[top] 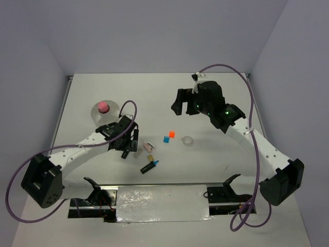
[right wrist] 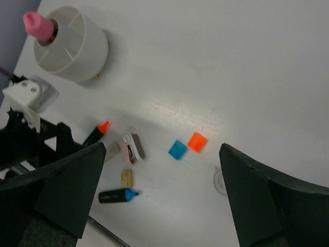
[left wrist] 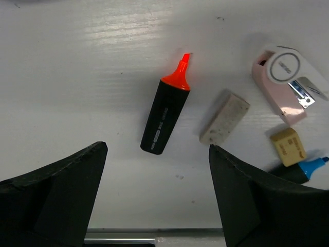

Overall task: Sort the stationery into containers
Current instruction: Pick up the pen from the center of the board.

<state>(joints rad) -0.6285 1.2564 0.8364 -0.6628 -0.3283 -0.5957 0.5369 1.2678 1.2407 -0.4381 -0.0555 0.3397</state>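
Note:
The white divided bowl (top: 114,106) stands at the back left with the pink tube (top: 102,107) upright in one compartment; both show in the right wrist view, bowl (right wrist: 77,69) and tube (right wrist: 37,24). My left gripper (top: 128,149) is open and empty, hovering just short of the orange-capped marker (left wrist: 167,110). Beside the marker lie the grey block (left wrist: 224,117), the tan block (left wrist: 289,146) and the blue-capped marker (top: 150,166). The orange cube (top: 171,134), blue cube (top: 166,139) and clear ring (top: 188,140) lie mid-table. My right gripper (top: 184,109) is open and empty, held high behind them.
A pink and white clip-like item (left wrist: 288,85) lies next to the grey block. The table's near edge with a metal strip (left wrist: 118,237) runs right behind my left fingers. Grey walls close in the table at the back and sides.

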